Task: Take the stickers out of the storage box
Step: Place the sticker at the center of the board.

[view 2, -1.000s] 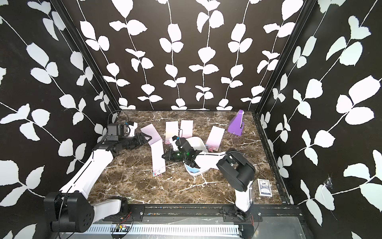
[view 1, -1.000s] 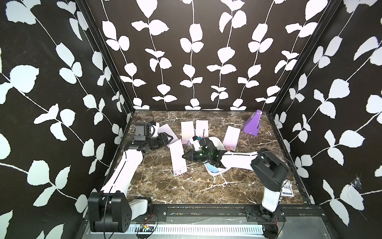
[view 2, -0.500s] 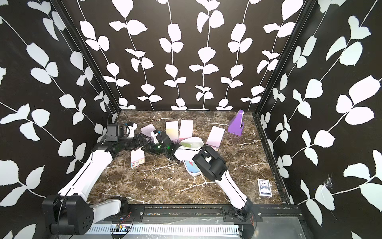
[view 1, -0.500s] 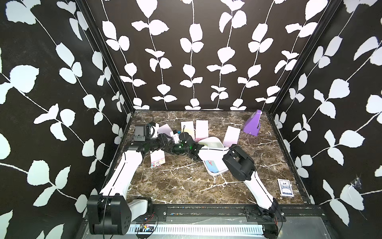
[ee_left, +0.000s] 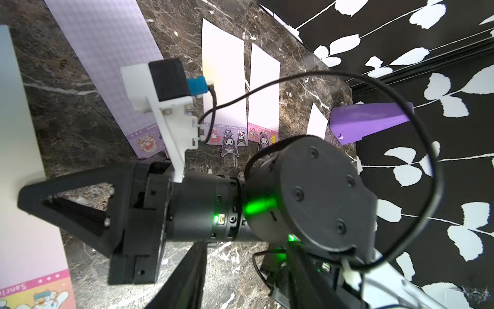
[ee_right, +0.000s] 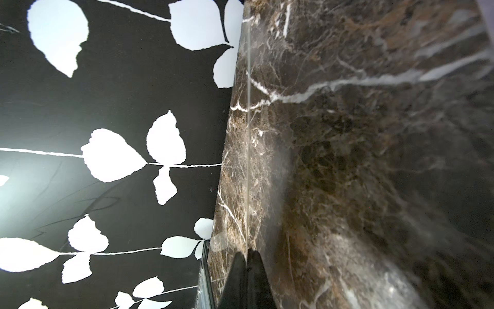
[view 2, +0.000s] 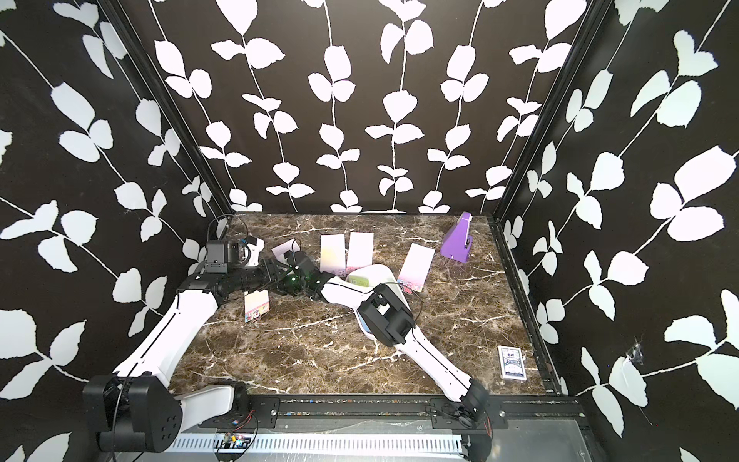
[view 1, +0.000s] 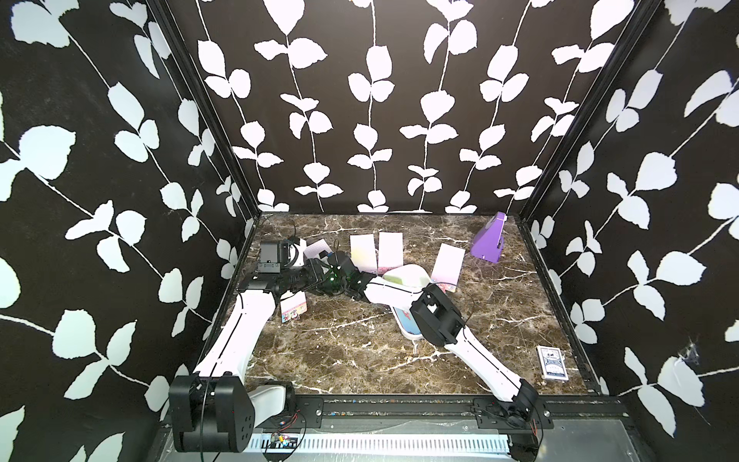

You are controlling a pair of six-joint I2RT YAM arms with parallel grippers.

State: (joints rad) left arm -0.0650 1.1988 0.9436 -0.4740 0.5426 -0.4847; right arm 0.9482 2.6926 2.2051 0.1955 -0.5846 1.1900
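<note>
- Enclosure: black walls [view 1: 120,200] printed with white leaves; brown marble tabletop [view 1: 352,360].
- Both top views: the storage box [view 1: 418,272] sits mid-table with its long axis running far to near, partly under the right arm [view 1: 386,294]. A green-to-blue sheet [view 1: 396,279] lies inside it. Pastel stickers [view 1: 390,252] lie flat on the marble beyond the box.
- Both top views: the right arm reaches across to the left side and crosses the left arm [view 1: 244,332]. A pink sticker sheet [view 1: 294,310] hangs tilted under that crossing, near the left wall.
- Left wrist view: the right gripper [ee_left: 22,198] has its tip against the pink sticker sheet's edge. The left gripper [ee_left: 246,267] appears part open, with nothing seen in it.
- Right wrist view: the right gripper's jaws are closed on a thin sheet seen edge-on. The table edge and left wall stand just ahead.
- Assessment: the box lies to the right of the clamped gripper, and the right arm is the nearer one.
- Assessment: the put-down spot is cramped by the wall and the left arm. Open marble lies toward the near side.
</note>
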